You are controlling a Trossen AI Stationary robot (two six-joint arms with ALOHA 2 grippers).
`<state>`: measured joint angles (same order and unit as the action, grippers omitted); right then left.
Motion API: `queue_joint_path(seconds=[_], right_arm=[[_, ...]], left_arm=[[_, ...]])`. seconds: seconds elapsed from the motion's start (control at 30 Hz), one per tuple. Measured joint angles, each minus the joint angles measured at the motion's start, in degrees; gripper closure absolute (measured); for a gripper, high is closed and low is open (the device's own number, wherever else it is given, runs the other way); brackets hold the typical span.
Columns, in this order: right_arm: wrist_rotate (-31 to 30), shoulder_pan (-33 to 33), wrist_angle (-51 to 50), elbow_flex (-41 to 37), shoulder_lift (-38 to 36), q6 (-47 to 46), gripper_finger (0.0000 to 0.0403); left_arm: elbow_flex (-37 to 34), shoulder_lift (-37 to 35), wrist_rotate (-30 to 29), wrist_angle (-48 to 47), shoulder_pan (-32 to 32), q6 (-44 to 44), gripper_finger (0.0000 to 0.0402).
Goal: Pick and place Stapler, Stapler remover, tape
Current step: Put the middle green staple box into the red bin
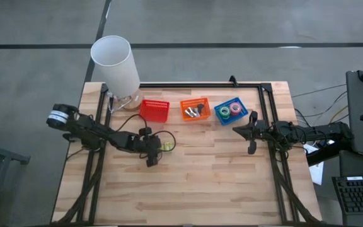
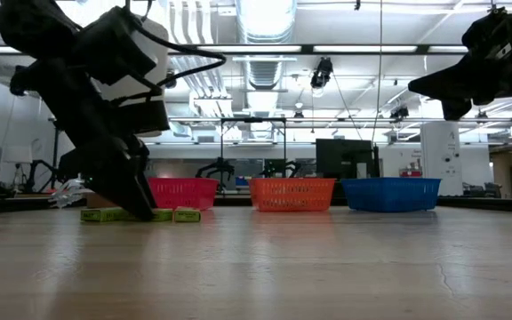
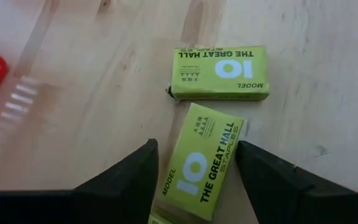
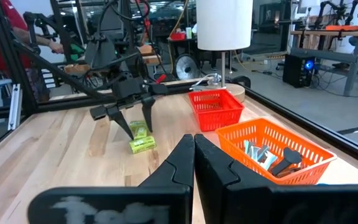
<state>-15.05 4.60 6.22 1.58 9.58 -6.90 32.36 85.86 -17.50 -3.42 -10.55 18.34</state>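
Three green staple boxes lie flat on the table: one (image 3: pixel 201 165) between my left gripper's fingers, another just beyond it, and a third partly in view at its near end. They also show in the high view (image 1: pixel 167 145) and the low view (image 2: pixel 185 214). My left gripper (image 3: pixel 197 146) is open and low over the table, one finger on each side of the box between them; I cannot tell whether they touch it. My right gripper (image 1: pixel 237 130) is shut and empty, held high near the blue basket (image 1: pixel 230 111). That basket holds a green and a pink tape roll (image 1: pixel 230 110). The orange basket (image 1: pixel 195 108) holds dark and metal tools.
A red basket (image 1: pixel 154 110) stands left of the orange one in the row at the back. A white lamp (image 1: pixel 115 63) stands on its base at the far left corner. A black frame runs along the table's far and side edges. Bare wood lies toward the near edge.
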Motion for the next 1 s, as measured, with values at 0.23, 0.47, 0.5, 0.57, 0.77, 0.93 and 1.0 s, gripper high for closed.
queue_joint_path(seconds=[0.23,0.47,0.5,0.57,0.77,0.93,1.0], right_arm=[[0.0,0.0,0.0,0.0,0.0,0.0,0.0394],[0.0,0.0,0.0,0.0,0.0,0.0,0.0394],[0.0,0.0,0.0,0.0,0.0,0.0,0.0394],[0.0,0.0,0.0,0.0,0.0,0.0,0.0394],[0.0,0.0,0.0,0.0,0.0,0.0,0.0394],[0.0,0.0,0.0,0.0,0.0,0.0,0.0394],[0.0,0.0,0.0,0.0,0.0,0.0,0.0394]], left_arm=[[0.0,-0.7,0.6,0.1,0.0,1.3,0.0215],[-0.1,-0.8,-1.0,0.2,0.0,1.0,0.0271],[-0.1,-0.8,-1.5,0.2,0.0,1.0,0.0278],[-0.1,-0.8,-2.6,0.1,0.0,0.9,0.0290],[-0.1,-1.0,-7.5,0.0,0.1,-1.2,0.0289],[-0.1,-3.3,-13.1,0.1,0.0,-3.7,0.0273],[-0.1,-4.8,-15.9,-0.2,0.0,-4.9,0.0276]])
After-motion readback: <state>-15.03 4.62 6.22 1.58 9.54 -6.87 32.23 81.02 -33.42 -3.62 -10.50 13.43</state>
